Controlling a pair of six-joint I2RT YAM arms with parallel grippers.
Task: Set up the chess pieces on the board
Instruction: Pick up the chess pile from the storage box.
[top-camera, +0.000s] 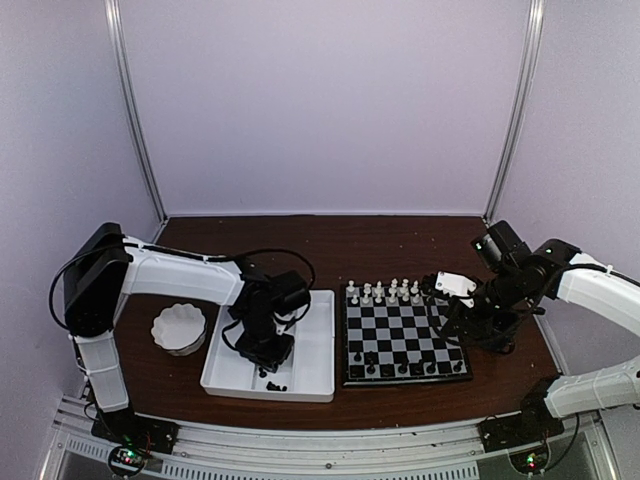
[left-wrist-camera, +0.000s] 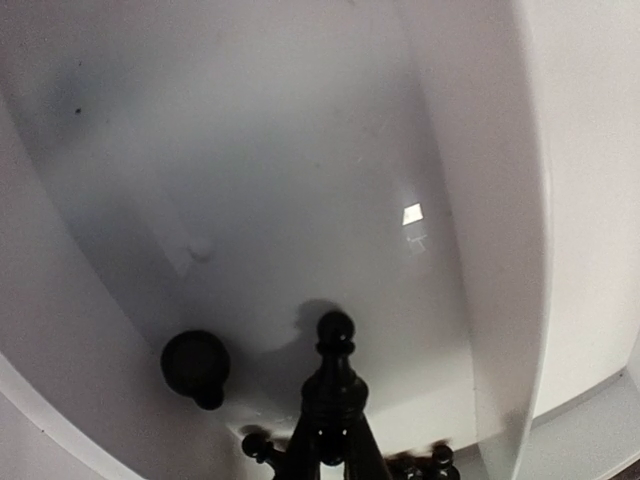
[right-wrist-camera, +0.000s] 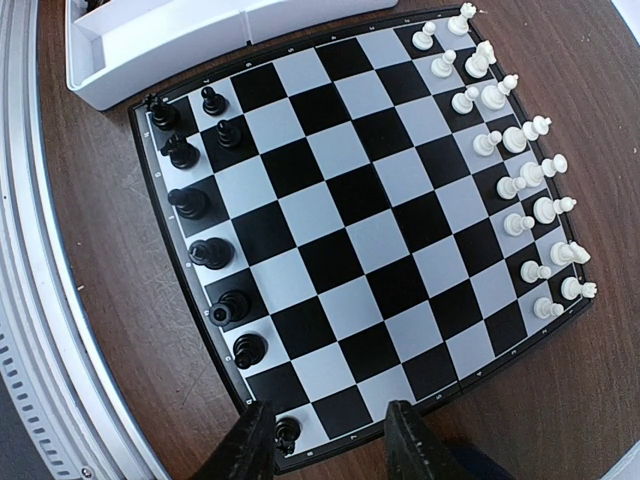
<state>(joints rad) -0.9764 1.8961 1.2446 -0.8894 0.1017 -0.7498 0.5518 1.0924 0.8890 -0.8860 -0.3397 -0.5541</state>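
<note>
The board (top-camera: 405, 335) lies at mid table. White chessmen (top-camera: 385, 292) fill its far rows, and several black chessmen (top-camera: 400, 368) stand along its near row. My left gripper (top-camera: 265, 350) is down in the white tray. In the left wrist view it (left-wrist-camera: 335, 445) is shut on an upright black chessman (left-wrist-camera: 335, 375). Another black chessman (left-wrist-camera: 195, 365) lies beside it. My right gripper (top-camera: 458, 322) hovers over the board's right edge. In the right wrist view it (right-wrist-camera: 330, 445) is open and empty, with a black chessman (right-wrist-camera: 287, 432) just inside its left finger (right-wrist-camera: 250, 445).
The white divided tray (top-camera: 312, 345) sits left of the board, with loose black chessmen (top-camera: 272, 381) near its front wall. A white scalloped bowl (top-camera: 179, 327) stands left of the tray. The tray's corner (right-wrist-camera: 150, 45) shows beyond the board (right-wrist-camera: 350, 220).
</note>
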